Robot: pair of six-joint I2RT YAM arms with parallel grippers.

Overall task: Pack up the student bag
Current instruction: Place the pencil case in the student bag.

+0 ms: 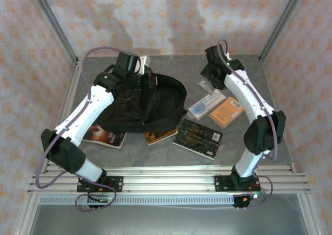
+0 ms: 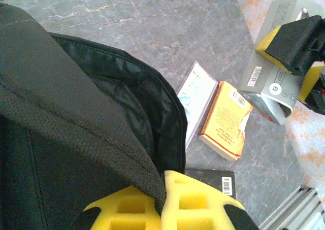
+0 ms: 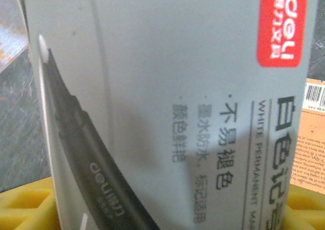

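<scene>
The student bag (image 1: 155, 105), black and soft, lies at the table's left centre with its mouth held up. My left gripper (image 1: 136, 80) is shut on the bag's rim; in the left wrist view the yellow pads (image 2: 198, 204) pinch the black fabric edge (image 2: 76, 113) of the bag. My right gripper (image 1: 211, 80) hangs above the table's right back, shut on a grey marker box (image 2: 266, 80) gripped between its yellow pads (image 2: 268, 41). The box (image 3: 167, 98), with a red label and a printed pen, fills the right wrist view.
An orange book (image 1: 226, 112) (image 2: 226, 121), a clear flat packet (image 1: 203, 106) (image 2: 199, 90) and a black book (image 1: 198, 138) (image 2: 221, 179) lie right of the bag. A brown book (image 1: 161, 136) and another book (image 1: 106, 136) lie at the bag's near edge.
</scene>
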